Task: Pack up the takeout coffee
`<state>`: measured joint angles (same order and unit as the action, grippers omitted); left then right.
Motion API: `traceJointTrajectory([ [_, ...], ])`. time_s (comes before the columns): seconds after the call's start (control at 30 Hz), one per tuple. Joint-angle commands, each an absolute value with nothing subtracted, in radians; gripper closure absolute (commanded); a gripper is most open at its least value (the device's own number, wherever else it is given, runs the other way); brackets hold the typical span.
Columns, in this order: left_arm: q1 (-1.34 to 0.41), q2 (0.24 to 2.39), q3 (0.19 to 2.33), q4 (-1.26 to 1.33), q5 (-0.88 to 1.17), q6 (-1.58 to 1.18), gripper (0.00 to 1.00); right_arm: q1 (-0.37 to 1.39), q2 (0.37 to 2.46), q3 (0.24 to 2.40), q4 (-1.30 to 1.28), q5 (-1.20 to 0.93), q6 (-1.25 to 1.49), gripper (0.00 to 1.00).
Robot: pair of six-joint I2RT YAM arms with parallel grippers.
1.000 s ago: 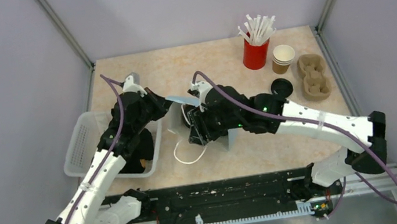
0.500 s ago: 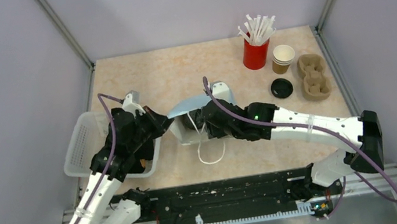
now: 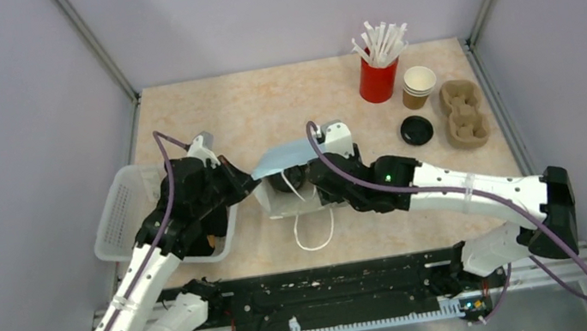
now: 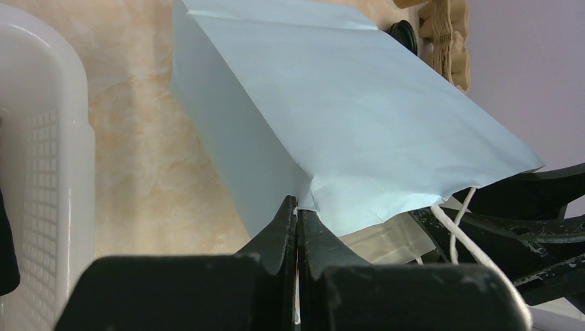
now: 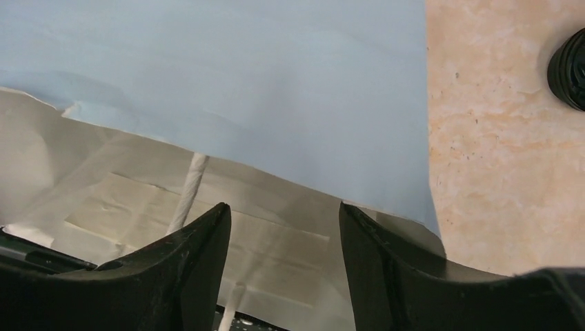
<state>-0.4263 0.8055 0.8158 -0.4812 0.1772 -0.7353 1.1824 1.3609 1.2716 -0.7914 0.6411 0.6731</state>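
Top view: paper cups (image 3: 418, 85) and black lid (image 3: 417, 130) are seen far right on the counter (image 3: 264, 100), well apart from both jaws. Left wrist: blue bag (image 4: 359, 117) edge is pinched by left jaws. Right wrist: right jaws are spread at bag mouth.

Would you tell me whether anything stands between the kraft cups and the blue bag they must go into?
Nothing stands between the kraft cups and the blue bag; the black lid lies just beside that line. The right gripper sits open at the bag's mouth, whose edge the left gripper pinches.
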Motion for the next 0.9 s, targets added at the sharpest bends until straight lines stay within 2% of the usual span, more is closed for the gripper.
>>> traceJointTrajectory([
  [0.0,-0.426,0.818,0.863,-0.543,0.181,-0.737,1.0,1.192,1.284,1.249,-0.736,0.659,0.64,0.41],
  [0.3,-0.426,0.824,0.832,-0.506,0.198,-0.749,1.0,1.192,1.183,1.166,-0.615,0.525,0.612,0.4],
  [0.57,-0.429,0.784,0.718,-0.392,0.165,-0.699,1.0,1.192,1.073,1.074,-0.452,0.35,0.538,0.34],
  [0.73,-0.428,0.764,0.719,-0.383,0.131,-0.641,1.0,1.192,1.006,1.118,-0.448,0.311,0.552,0.32],
  [0.87,-0.427,0.808,0.805,-0.485,0.131,-0.656,1.0,1.192,1.01,1.204,-0.482,0.299,0.551,0.32],
])
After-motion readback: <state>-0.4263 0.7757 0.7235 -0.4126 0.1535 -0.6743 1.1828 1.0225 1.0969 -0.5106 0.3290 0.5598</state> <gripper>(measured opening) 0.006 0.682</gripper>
